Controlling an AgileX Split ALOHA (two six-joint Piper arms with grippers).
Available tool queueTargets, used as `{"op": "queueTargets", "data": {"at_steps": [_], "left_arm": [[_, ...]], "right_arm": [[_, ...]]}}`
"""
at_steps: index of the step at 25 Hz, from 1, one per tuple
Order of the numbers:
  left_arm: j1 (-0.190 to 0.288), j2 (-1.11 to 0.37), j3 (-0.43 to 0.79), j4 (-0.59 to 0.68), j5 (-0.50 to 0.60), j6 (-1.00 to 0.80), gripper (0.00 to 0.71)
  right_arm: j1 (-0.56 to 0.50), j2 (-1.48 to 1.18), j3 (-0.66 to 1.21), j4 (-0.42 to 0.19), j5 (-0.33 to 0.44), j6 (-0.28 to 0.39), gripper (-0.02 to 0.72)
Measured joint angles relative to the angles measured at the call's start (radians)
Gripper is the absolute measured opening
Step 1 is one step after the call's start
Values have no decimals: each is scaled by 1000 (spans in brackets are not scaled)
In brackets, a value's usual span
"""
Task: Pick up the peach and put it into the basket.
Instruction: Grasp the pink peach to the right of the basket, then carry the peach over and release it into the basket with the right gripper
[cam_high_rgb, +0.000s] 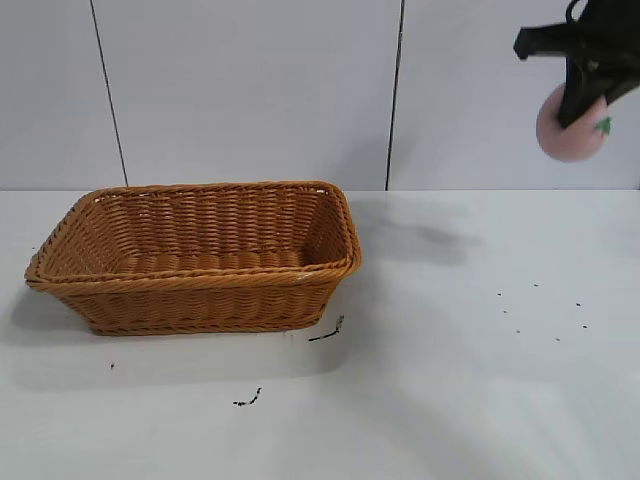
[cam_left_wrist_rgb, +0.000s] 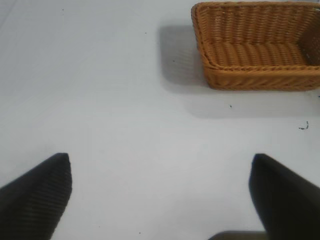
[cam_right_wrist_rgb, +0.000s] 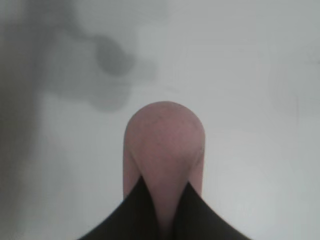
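Note:
The pale pink peach (cam_high_rgb: 568, 133) with a small green leaf mark hangs high above the table at the far right, squeezed in my right gripper (cam_high_rgb: 580, 105). In the right wrist view the peach (cam_right_wrist_rgb: 165, 145) bulges out past the two dark fingers (cam_right_wrist_rgb: 135, 212) shut on it. The orange-brown wicker basket (cam_high_rgb: 300, 270) stands on the table at the left, far from the peach; nothing shows inside it. It also shows in the left wrist view (cam_left_wrist_rgb: 260, 75). My left gripper (cam_left_wrist_rgb: 160, 195) is open and holds nothing, over bare table away from the basket.
The white table (cam_high_rgb: 460, 400) has small black specks and marks near the basket's front corner (cam_high_rgb: 326, 333) and at the right (cam_high_rgb: 545, 310). A pale panelled wall stands behind.

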Motion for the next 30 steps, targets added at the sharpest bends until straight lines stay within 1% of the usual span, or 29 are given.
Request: {"op": "queueTargets", "data": {"at_steps": [4,9,14,17,21,28,30], "left_arm": [[0,0,0,0,0,0,693],[0,0,0,0,0,0,693],[0,0,0,0,0,0,693],[0,0,0,0,0,0,693],[0,0,0,0,0,0,693],[0,0,0,0,0,0,693],[0,0,0,0,0,0,693]], "right_arm": [[100,27,-124,0,34,0,-17],[277,79,-227,2,33,0,-17],[440,151,-238,8,-32,0,-17],[503,220,-238,8,-76,0,-17],[549,325,-238,8,-131,0,-17],[560,473,-238,8,-217,0,-17],[560,486,-238,7,-235,0,7]]}}
